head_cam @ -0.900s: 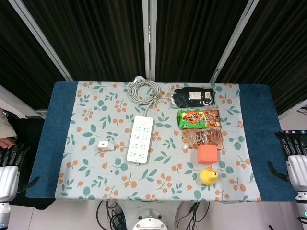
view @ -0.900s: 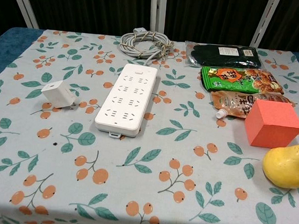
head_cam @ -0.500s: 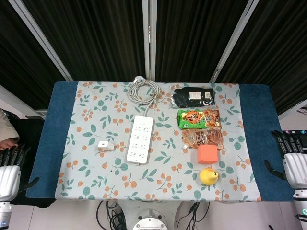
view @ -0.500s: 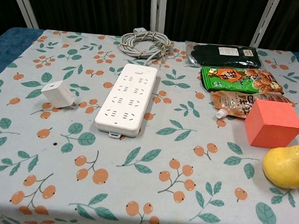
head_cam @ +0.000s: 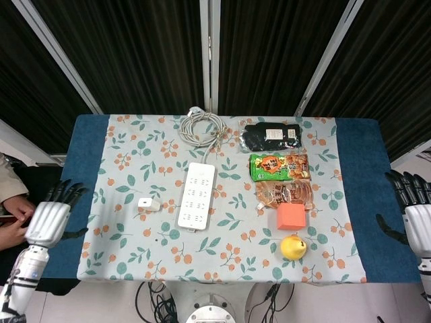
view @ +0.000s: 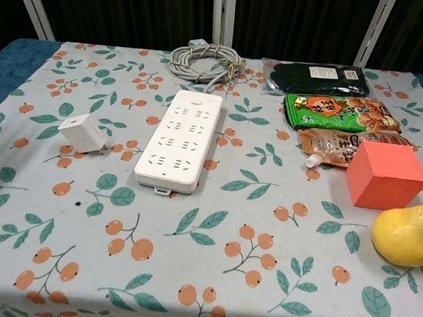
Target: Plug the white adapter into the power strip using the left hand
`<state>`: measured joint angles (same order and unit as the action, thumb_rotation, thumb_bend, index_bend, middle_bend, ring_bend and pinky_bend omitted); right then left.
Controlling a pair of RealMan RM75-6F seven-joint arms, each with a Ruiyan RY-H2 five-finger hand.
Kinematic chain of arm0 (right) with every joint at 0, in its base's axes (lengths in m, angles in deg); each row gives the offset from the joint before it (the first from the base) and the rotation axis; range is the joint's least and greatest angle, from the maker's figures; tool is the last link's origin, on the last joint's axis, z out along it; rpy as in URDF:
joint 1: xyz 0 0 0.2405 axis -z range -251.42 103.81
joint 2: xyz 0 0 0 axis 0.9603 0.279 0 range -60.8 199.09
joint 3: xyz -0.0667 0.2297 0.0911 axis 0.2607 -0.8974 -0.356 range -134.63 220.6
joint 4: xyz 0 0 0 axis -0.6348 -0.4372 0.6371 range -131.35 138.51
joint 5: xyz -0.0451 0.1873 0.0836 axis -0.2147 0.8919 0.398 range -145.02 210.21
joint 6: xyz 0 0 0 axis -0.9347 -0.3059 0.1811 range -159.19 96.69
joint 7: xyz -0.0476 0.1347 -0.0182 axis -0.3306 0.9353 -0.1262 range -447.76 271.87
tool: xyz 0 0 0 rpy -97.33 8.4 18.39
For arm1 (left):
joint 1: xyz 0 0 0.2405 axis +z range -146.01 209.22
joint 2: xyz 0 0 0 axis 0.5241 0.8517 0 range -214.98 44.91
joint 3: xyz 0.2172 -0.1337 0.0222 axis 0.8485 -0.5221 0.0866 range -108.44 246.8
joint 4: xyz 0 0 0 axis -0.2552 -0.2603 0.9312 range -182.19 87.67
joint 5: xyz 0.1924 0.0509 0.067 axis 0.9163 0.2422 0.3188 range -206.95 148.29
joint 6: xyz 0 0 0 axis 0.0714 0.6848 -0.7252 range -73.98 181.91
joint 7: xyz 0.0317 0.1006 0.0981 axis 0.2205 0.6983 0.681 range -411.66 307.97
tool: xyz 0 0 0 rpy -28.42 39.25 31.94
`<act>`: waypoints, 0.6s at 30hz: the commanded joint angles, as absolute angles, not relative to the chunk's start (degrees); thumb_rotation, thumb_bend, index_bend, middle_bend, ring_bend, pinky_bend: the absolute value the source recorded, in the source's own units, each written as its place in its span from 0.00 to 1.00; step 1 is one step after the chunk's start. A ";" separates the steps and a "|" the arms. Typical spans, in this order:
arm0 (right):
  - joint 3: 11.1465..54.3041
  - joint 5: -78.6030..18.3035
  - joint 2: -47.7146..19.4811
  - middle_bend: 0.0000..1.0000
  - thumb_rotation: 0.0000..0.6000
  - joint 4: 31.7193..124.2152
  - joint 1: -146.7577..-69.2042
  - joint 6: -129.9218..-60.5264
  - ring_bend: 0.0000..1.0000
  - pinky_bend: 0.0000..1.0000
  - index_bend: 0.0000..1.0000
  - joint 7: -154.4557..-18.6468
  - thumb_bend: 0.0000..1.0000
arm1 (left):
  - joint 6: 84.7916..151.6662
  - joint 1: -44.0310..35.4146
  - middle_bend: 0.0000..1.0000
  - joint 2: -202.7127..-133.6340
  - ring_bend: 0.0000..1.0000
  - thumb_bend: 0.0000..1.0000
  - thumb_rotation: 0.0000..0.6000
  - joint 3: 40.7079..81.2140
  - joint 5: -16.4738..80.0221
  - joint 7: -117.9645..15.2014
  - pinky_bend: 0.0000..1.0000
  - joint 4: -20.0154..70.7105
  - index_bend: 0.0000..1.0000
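Observation:
A small white adapter lies on the floral cloth, just left of the long white power strip. The strip's cable is coiled at the far edge. My left hand hovers over the blue left border of the table, fingers spread and empty, well left of the adapter. At the right edge, my right hand also holds nothing, fingers apart. Neither hand shows in the chest view.
Right of the strip lie a black packet, a green snack bag, a brown pouch, an orange cube and a yellow pear-shaped fruit. A person's hand shows at the left edge.
My left hand has moved in from the lower left corner toward the table's left border. The right hand shifted slightly. The objects on the table have not moved.

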<state>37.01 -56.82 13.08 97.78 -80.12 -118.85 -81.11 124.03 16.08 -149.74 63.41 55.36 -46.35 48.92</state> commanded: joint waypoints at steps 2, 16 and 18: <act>37.05 -56.52 13.02 0.06 1.00 97.87 -80.39 -118.13 0.00 0.00 0.00 -81.12 0.24 | 112.20 6.98 0.17 -154.87 0.02 0.08 1.00 60.39 50.53 -49.64 0.00 45.00 0.22; 37.54 -54.39 11.07 0.06 1.00 95.07 -80.67 -115.77 0.00 0.00 0.00 -78.88 0.24 | 109.11 1.25 0.33 -169.05 0.12 0.20 1.00 59.16 42.76 -46.58 0.08 36.21 0.35; 37.58 -54.25 10.84 0.06 1.00 94.67 -80.73 -115.54 0.00 0.00 0.00 -78.54 0.24 | 108.89 0.89 0.35 -170.10 0.14 0.21 1.00 59.37 42.07 -46.03 0.09 35.83 0.36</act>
